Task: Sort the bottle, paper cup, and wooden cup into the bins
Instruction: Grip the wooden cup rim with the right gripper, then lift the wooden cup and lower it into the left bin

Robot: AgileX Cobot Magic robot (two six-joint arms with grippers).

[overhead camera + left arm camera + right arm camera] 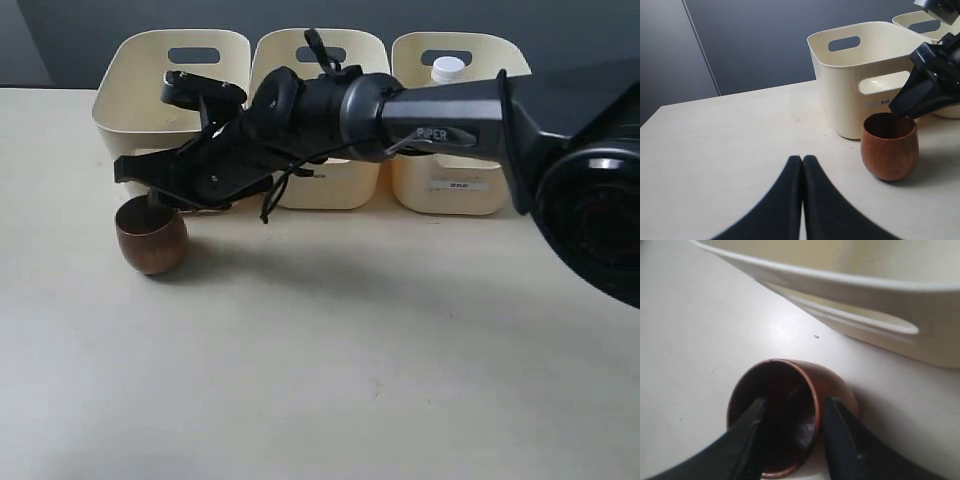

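Cream bins (170, 95) x3 in row at far side of table (400, 380). Rt arm (430, 120) reaching across to left. Rt gripper (790, 432) straddling cup (151, 234) wall, one finger inside, one outside, not yet gripping it; cup upright just in front of left bin. Left gripper (802, 172) fingers pressed together, nothing between. Bottle cap (447, 68) in rt bin.

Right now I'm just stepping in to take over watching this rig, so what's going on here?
The right hand has reached across and straddles the rim of the squat dark brown wooden cup, one finger inside, one outside. The cup stands on the table before the left cream-yellow plastic tub. A white-capped clear bottle is already in the right tub. The left hand rests shut, idle.
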